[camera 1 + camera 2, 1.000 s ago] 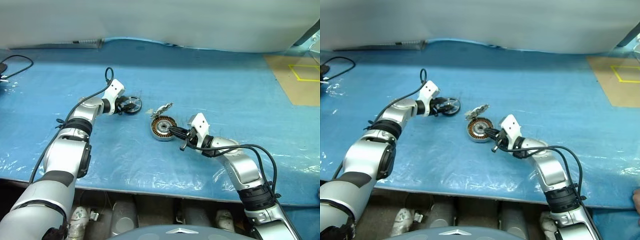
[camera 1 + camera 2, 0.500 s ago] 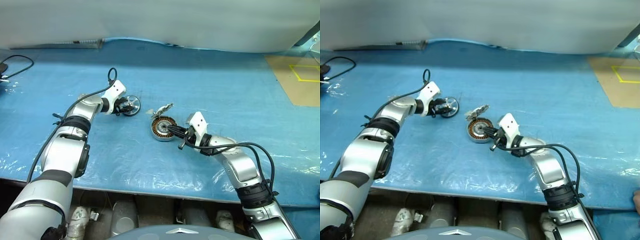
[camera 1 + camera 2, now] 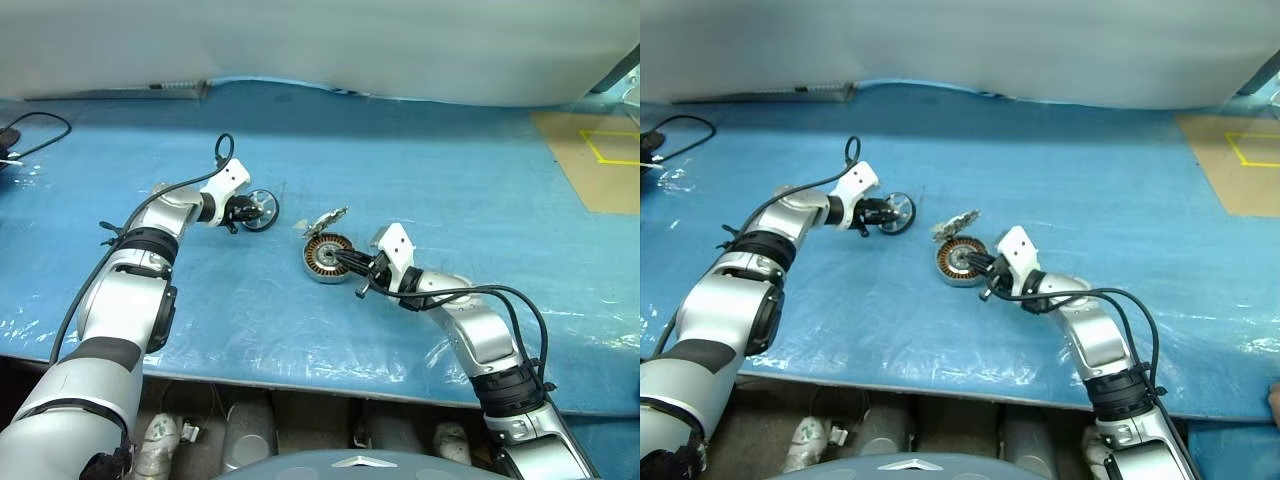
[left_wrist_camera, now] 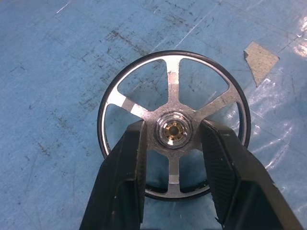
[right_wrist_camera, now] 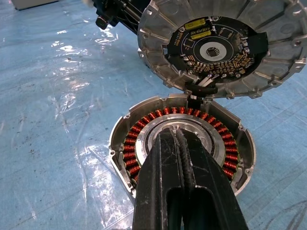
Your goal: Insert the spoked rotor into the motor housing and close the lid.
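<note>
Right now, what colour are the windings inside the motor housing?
Copper-orange, ringing the inside of the silver-grey motor housing; the right wrist view shows the windings best.

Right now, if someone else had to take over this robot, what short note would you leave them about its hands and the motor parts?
Left gripper: fingers either side of the spoked rotor's hub, holding it tilted up off the blue table cover.
Right gripper: fingers shut, tips resting in the middle of the motor housing, apparently steadying it.
The lid stands open, tilted up at the housing's far edge.
Done: housing open, copper windings exposed.
Left: seat the rotor in the housing, close the lid.
</note>
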`<state>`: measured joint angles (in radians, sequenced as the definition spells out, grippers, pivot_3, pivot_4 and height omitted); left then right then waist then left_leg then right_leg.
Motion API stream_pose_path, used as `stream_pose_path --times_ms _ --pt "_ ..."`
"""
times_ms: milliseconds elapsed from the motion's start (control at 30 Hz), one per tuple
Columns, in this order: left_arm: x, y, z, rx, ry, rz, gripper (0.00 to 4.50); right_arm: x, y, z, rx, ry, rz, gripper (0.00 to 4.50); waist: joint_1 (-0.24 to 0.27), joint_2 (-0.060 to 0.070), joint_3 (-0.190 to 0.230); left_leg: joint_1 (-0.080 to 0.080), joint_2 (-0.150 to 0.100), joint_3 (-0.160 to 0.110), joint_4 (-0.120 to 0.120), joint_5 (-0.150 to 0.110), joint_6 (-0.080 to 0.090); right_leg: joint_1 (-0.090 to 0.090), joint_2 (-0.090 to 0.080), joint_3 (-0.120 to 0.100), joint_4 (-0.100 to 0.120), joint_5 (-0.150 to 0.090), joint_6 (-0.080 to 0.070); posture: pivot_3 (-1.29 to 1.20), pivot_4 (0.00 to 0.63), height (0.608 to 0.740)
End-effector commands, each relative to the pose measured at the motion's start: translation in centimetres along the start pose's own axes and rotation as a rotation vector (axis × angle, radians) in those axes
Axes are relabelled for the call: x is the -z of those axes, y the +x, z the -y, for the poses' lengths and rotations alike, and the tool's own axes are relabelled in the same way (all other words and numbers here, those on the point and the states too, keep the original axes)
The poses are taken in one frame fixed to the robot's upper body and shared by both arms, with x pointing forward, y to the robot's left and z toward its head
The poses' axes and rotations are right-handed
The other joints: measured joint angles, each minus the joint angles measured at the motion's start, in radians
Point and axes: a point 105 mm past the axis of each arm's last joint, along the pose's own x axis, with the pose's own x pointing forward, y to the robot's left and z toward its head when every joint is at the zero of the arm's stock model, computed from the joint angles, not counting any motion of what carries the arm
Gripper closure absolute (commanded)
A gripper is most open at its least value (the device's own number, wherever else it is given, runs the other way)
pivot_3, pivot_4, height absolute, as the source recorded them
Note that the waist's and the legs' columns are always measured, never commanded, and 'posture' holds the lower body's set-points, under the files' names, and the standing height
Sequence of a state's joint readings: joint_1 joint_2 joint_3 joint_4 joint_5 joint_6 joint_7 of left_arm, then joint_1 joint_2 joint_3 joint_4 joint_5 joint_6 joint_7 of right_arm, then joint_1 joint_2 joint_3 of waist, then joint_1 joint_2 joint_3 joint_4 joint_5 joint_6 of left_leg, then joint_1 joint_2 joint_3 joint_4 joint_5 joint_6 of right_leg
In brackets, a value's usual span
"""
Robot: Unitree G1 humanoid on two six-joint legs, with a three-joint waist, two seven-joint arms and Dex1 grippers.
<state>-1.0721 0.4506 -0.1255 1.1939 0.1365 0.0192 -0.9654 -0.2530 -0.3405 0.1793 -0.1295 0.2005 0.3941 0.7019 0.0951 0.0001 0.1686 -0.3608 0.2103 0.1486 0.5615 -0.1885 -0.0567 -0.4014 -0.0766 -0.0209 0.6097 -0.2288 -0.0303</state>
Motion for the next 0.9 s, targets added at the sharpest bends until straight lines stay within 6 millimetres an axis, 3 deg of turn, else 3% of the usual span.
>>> stream_pose_path --times_ms 33,167,300,433,567,700,900 --pt "1.6 -0.9 0.0 0.029 -0.04 -0.024 3.15 -1.9 -0.8 -0.2 0.0 -0.016 0.1 4.5 0.0 0.0 0.0 0.0 0.0 0.0 0.0 0.0 0.0 0.0 0.0 0.0 -0.001 0.0 0.0 0.0 0.15 0.74" --pt "-0.1 -2.9 0.1 0.126 -0.013 0.075 3.15 -2.4 -2.4 0.3 0.029 -0.01 0.166 4.5 -0.004 -0.001 0.0 -0.006 0.0 0.0 -0.002 0.0 0.0 -0.005 0.0 -0.001 -0.003 0.0 0.0 0.0 0.15 0.74" --pt "0.3 -4.7 1.8 0.261 0.04 0.093 3.15 -1.2 -3.8 0.8 0.052 0.003 0.132 4.5 -0.002 -0.002 0.001 -0.007 0.0 0.0 -0.007 0.0 0.0 -0.007 0.001 -0.002 -0.003 0.0 0.0 0.0 0.15 0.74" --pt "0.2 -7.0 5.3 0.429 0.079 0.119 3.15 -0.1 -5.3 1.3 0.084 0.006 0.106 4.5 -0.002 -0.002 0.001 -0.008 0.0 0.0 -0.012 0.0 0.0 -0.008 0.0 -0.003 -0.005 0.0 0.0 0.0 0.15 0.74" --pt "-1.3 -8.6 9.5 0.595 0.078 0.181 3.15 0.9 -6.2 2.3 0.16 -0.019 0.122 4.5 -0.002 -0.003 0.002 -0.008 0.0 0.001 -0.013 0.0 0.0 -0.01 0.0 -0.003 -0.005 0.0 -0.001 0.0 0.15 0.74" --pt "-3.5 -8.1 13.1 0.692 0.034 0.231 3.15 1.7 -6.4 2.0 0.165 0.017 0.162 4.5 -0.001 -0.002 0.002 -0.008 0.001 0.003 -0.011 0.0 0.0 -0.01 0.0 -0.002 -0.004 -0.001 -0.001 0.0 0.15 0.74" --pt "-6.1 -6.0 15.9 0.724 0.068 0.236 3.15 2.8 -6.6 0.6 0.133 0.015 0.156 4.5 -0.009 -0.002 0.002 -0.008 0.001 0.004 -0.009 0.0 0.0 -0.01 0.0 -0.002 -0.004 -0.001 -0.001 0.0 0.15 0.74"
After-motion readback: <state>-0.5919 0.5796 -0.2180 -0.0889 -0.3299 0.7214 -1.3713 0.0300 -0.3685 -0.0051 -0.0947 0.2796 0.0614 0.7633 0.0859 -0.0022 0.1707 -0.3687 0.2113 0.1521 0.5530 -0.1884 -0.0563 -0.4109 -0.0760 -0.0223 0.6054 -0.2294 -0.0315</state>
